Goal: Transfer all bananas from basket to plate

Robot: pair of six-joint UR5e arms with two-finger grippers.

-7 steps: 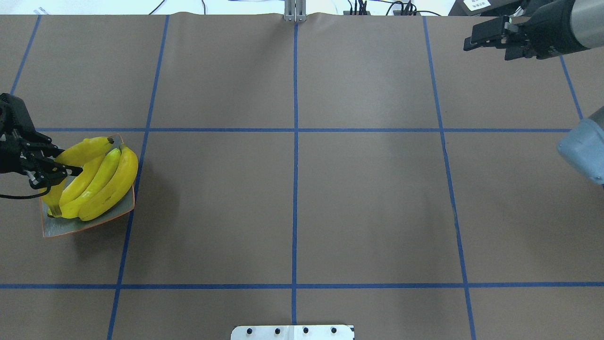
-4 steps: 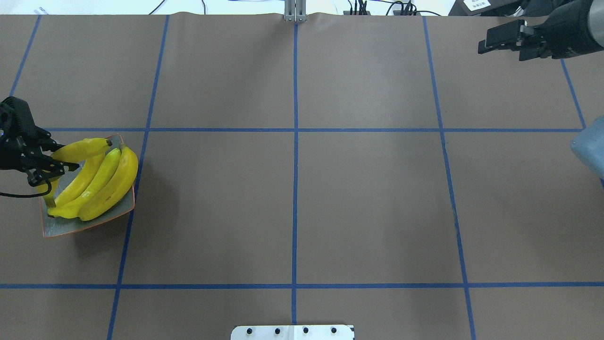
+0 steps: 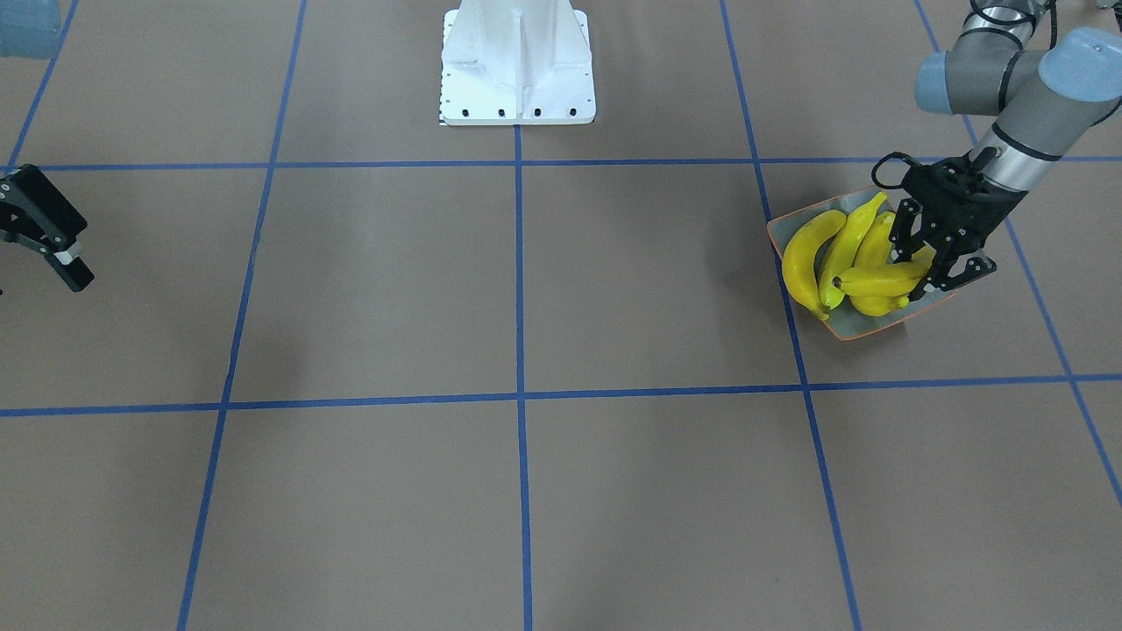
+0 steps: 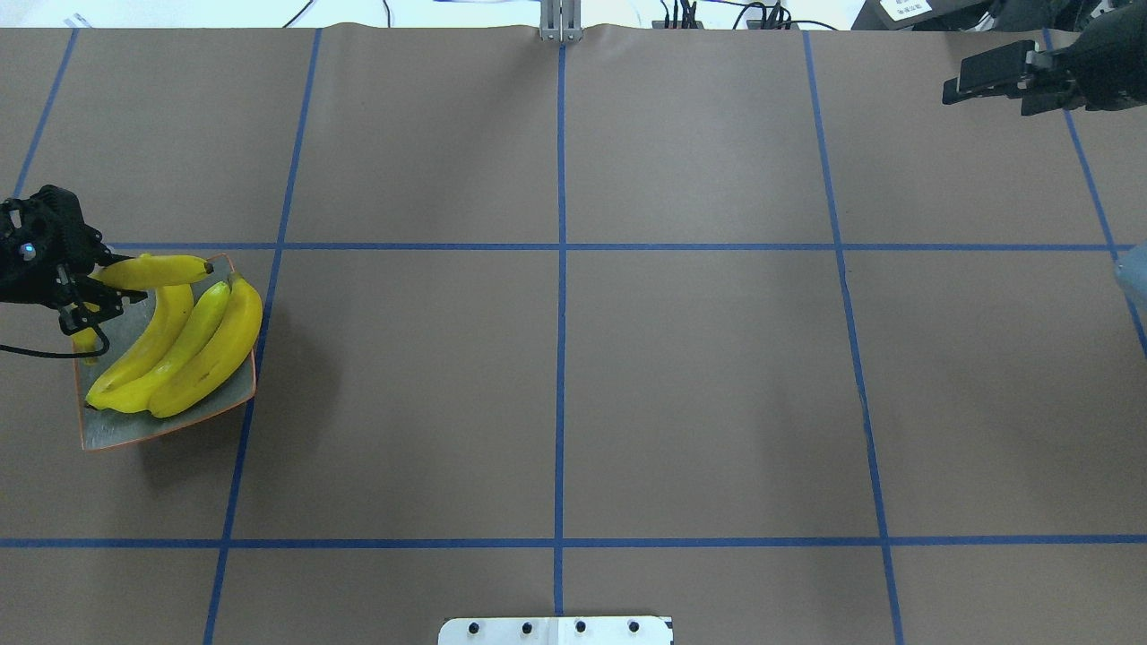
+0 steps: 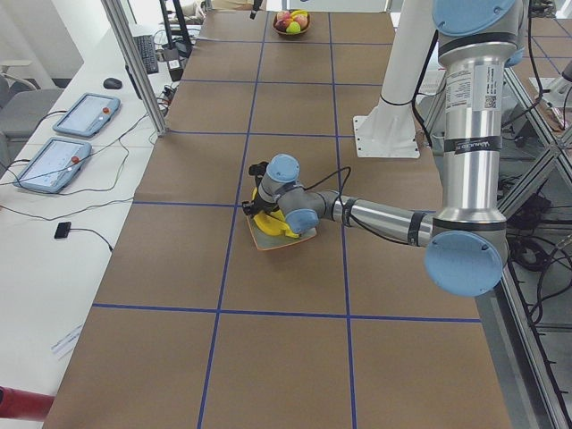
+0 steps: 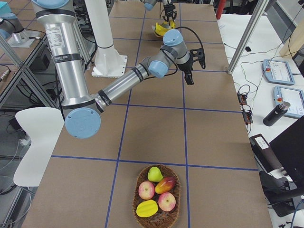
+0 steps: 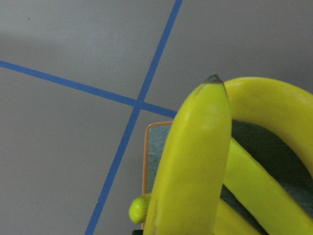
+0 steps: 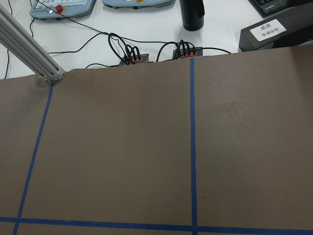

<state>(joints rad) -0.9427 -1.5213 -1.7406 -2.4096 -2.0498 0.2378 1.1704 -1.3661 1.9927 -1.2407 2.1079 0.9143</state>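
Three bananas (image 4: 179, 345) lie side by side on the plate (image 4: 116, 434), at the left end of the worktop (image 4: 556, 376). By the plate's far edge, the left gripper (image 4: 90, 291) has its jaws closed on a fourth banana (image 4: 161, 270), held roughly level. Well apart, at the far right corner, the right gripper (image 4: 999, 79) has its jaws spread and holds nothing.

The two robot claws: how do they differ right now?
The left claw is shut on a banana at the plate; the right claw is open and empty. The left claw is by the table's left edge; the right claw is at its far right corner. Both are black and two-fingered.
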